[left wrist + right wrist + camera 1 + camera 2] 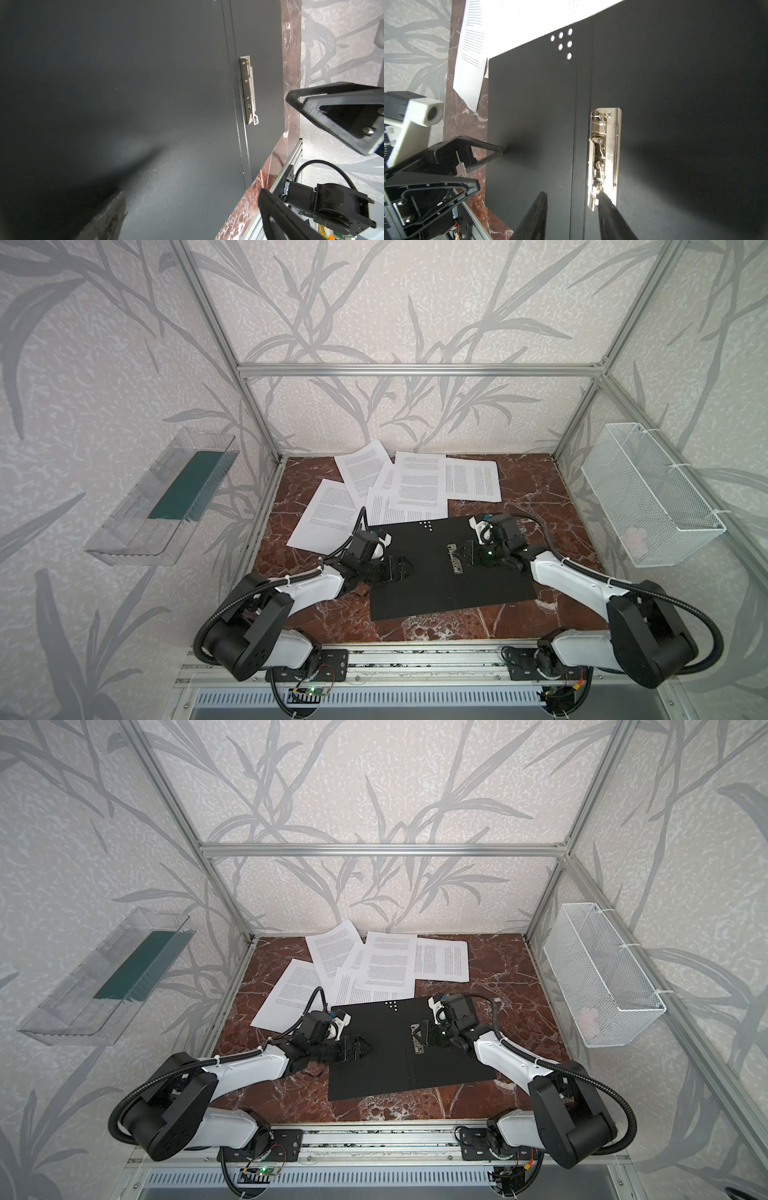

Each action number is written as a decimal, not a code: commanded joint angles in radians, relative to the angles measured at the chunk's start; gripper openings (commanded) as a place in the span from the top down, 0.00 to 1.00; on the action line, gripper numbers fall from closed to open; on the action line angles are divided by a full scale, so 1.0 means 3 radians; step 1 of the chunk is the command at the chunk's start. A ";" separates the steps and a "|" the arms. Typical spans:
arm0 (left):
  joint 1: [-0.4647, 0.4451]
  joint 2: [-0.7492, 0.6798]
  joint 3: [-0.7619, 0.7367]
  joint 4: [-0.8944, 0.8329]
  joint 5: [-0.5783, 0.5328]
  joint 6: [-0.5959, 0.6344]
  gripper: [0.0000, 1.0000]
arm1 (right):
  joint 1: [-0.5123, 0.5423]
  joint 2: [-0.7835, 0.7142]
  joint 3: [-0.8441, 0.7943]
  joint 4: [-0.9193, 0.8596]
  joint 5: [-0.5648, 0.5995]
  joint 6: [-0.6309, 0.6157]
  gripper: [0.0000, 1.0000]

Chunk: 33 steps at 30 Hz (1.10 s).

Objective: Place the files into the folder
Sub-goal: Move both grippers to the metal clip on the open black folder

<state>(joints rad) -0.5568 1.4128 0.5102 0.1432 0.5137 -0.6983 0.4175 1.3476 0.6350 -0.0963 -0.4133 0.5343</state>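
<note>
The folder (424, 593) (386, 1073) lies open and flat on the marble table, black inside up, with its metal spine clip (455, 560) (605, 155) in the middle. The files (395, 489) (374, 965) are several printed white sheets fanned out behind it; some edges run under the folder's far edge. My right gripper (467, 553) (571, 193) is low over the spine. Its jaws are apart and one fingertip (602, 195) is above the clip's near end. My left gripper (405, 568) (193, 207) stands wide open on the folder's left half, holding nothing.
A clear plastic tray with a green base (166, 497) hangs on the left wall. A white wire mesh basket (648, 497) hangs on the right wall. Aluminium frame posts stand at the table's back corners. Bare marble (540, 506) shows to the right of the folder.
</note>
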 commanded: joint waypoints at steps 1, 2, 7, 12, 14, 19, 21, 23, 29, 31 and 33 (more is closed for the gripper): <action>-0.0020 0.0162 0.0045 -0.0356 -0.0284 0.0149 0.01 | -0.0016 0.0053 0.0001 -0.0078 -0.0060 -0.0096 0.62; -0.0016 0.0174 0.0066 -0.0429 -0.0336 0.0163 0.01 | -0.0016 0.0081 0.0014 -0.0109 -0.0059 -0.0121 0.63; -0.0018 0.0111 0.0079 -0.0526 -0.0427 0.0210 0.01 | -0.0019 0.0297 0.0079 -0.0162 -0.0173 -0.0168 0.74; -0.0016 0.0101 0.0093 -0.0590 -0.0485 0.0236 0.01 | -0.0016 0.0393 0.0048 -0.0160 -0.0203 -0.0110 0.79; -0.0019 0.0122 0.0103 -0.0600 -0.0480 0.0236 0.01 | -0.0016 0.0359 0.0007 -0.0175 -0.0168 -0.0115 0.79; -0.0016 0.0176 0.0120 -0.0602 -0.0475 0.0236 0.01 | -0.0017 0.0304 -0.0077 -0.0159 -0.0227 -0.0158 0.79; -0.0017 0.0191 0.0125 -0.0601 -0.0480 0.0236 0.01 | -0.0014 0.0326 -0.0083 -0.0160 -0.0228 -0.0164 0.79; -0.0016 0.0212 0.0129 -0.0596 -0.0480 0.0232 0.01 | -0.0012 0.0359 -0.0070 -0.0164 -0.0234 -0.0165 0.80; -0.0017 0.0251 0.0145 -0.0618 -0.0516 0.0242 0.01 | 0.0003 0.0371 -0.0071 -0.0141 -0.0250 -0.0148 0.83; -0.0017 0.0261 0.0149 -0.0614 -0.0516 0.0241 0.01 | 0.0018 0.0385 -0.0064 -0.0152 -0.0231 -0.0148 0.83; -0.0018 0.0270 0.0151 -0.0614 -0.0520 0.0241 0.01 | 0.0031 0.0414 -0.0052 -0.0173 -0.0214 -0.0151 0.84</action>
<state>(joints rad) -0.5640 1.4456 0.5739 0.0647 0.4305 -0.6449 0.4198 1.4590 0.6205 -0.1299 -0.4728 0.4992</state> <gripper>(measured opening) 0.991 0.165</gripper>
